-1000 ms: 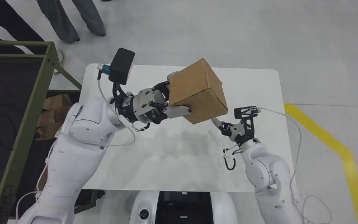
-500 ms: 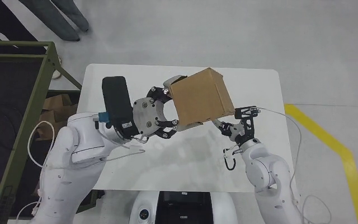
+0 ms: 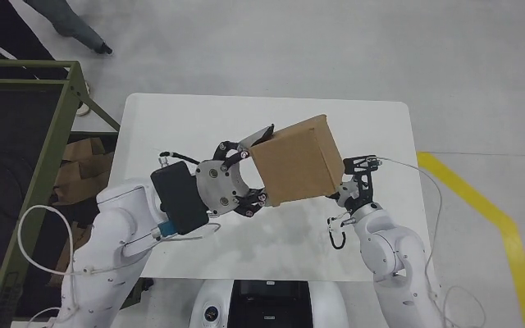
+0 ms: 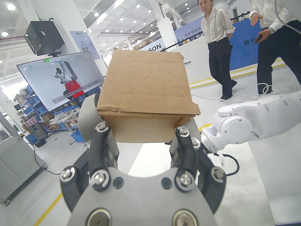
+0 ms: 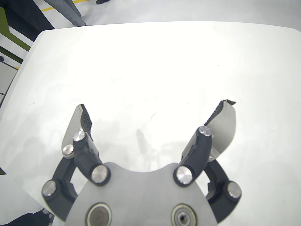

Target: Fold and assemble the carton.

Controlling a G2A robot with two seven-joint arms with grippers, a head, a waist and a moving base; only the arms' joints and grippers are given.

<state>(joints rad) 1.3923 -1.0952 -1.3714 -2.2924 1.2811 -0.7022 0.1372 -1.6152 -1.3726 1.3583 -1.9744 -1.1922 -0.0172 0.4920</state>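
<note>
A brown cardboard carton (image 3: 299,160), folded into a box shape, hangs above the middle of the white table (image 3: 172,123). My left gripper (image 3: 251,174) is shut on the carton's near end, one finger on each side of it (image 4: 143,128). In the left wrist view the carton (image 4: 145,83) fills the space between the fingers, and a folded flap edge shows along its lower side. My right gripper (image 5: 152,116) is open over bare table with nothing between its fingers. In the top view the right arm's wrist (image 3: 354,190) sits just right of the carton's lower corner.
A green metal rack (image 3: 37,139) holding flat cardboard stands left of the table. A yellow floor line (image 3: 467,197) runs at the right. People stand on the floor beyond the table's far side (image 5: 47,3).
My left wrist has rolled over, turning the carton and shifting it slightly right and down toward the right arm. The right arm has stayed in place.
</note>
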